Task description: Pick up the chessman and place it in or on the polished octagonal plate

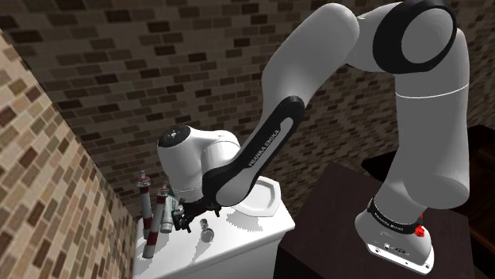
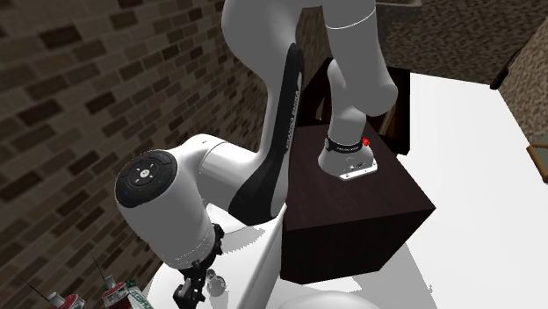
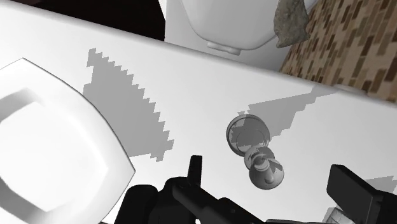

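Note:
The chessman [image 3: 256, 154] is a small grey, glassy piece with a round base and a knobbed top, resting on the white tabletop [image 3: 191, 83]. My gripper [image 3: 267, 170] hangs just above it, open, and the piece lies between the fingers [image 3: 195, 170] without touching them. Beside the gripper, the white octagonal plate [image 3: 44, 140] sits on the same top. In the shoulder view the gripper [image 1: 187, 219] is low over the table, the chessman [image 1: 208, 231] just to its right and the plate [image 1: 260, 200] farther right, partly behind the arm. From the second exterior view the gripper [image 2: 191, 286] points down beside the chessman [image 2: 215, 283].
Two red-and-white capped bottles [image 1: 145, 208] stand at the table's left end by the brick wall [image 1: 47, 182]. The dark stand [image 2: 360, 206] adjoins the table. A white rounded body [image 3: 222, 25] lies beyond the table's far edge in the wrist view.

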You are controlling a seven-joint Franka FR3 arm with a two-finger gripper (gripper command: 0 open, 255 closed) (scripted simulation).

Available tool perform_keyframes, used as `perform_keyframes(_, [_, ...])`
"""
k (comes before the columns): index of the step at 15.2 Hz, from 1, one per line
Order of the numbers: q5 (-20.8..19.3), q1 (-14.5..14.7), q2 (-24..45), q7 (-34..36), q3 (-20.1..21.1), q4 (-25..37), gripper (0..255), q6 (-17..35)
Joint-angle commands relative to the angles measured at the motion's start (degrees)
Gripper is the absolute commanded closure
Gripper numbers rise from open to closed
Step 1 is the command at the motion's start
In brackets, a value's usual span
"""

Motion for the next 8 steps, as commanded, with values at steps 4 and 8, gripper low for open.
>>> perform_keyframes(4, [-2.2,1.2,2.7,1.6,-1.5,-0.1,0,2.5])
perform_keyframes(8, [-2.2,1.2,2.7,1.6,-1.5,-0.1,0,2.5])
